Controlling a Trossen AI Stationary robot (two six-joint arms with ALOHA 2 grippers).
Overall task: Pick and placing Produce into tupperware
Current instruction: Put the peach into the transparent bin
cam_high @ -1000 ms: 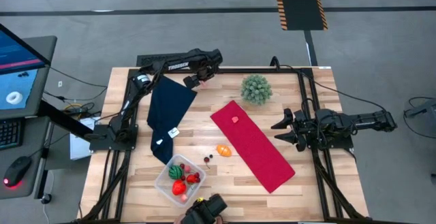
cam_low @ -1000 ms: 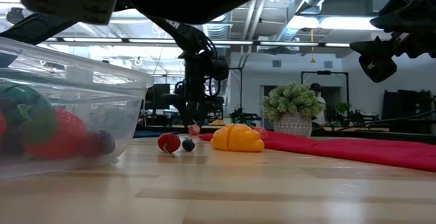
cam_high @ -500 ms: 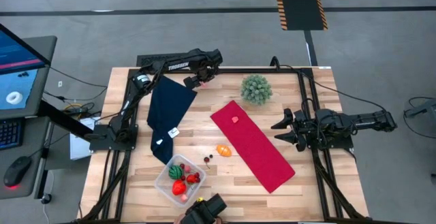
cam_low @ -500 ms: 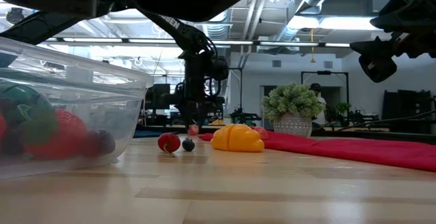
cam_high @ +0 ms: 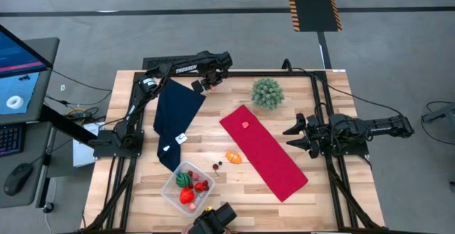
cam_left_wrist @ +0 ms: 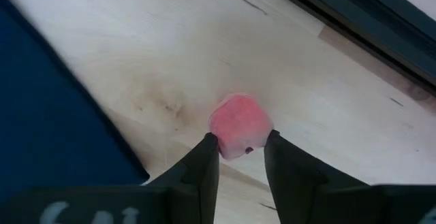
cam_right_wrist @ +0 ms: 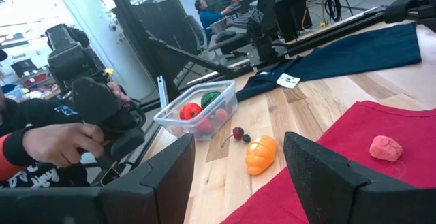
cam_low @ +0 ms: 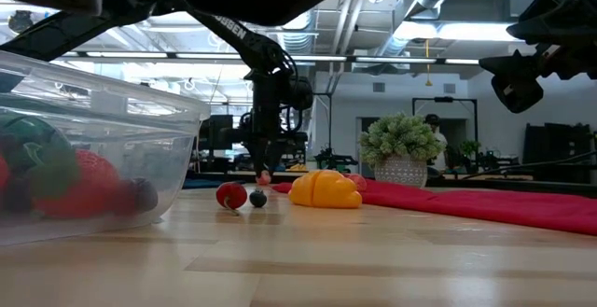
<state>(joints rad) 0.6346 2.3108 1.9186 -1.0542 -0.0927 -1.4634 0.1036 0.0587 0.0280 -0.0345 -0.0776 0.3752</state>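
- The left claw (cam_left_wrist: 240, 157) is set low at the far edge of the surface, its fingers (cam_left_wrist: 203, 166) pressed against either side of a pink toy fruit (cam_left_wrist: 238, 124) that rests on the wood, just beside the dark blue cloth (cam_high: 174, 113); a grip for lifting is judged to be forming.
- The right claw (cam_high: 297, 136) is held apart and empty above the right side, near the red cloth (cam_high: 264, 152).
- The clear tupperware (cam_high: 188, 188) is placed at the near edge, already holding a strawberry (cam_low: 93, 181) and green produce.
- An orange piece (cam_high: 233, 157), a cherry (cam_low: 231, 195) and a dark berry (cam_low: 257, 198) lie between tupperware and red cloth; another pink piece (cam_high: 244, 125) lies on the cloth.
- A spiky plant ball (cam_high: 267, 92) stands at the far edge.
- A person's hand (cam_right_wrist: 51, 144) is seen beyond the surface, in a workshop with exposed ducting.
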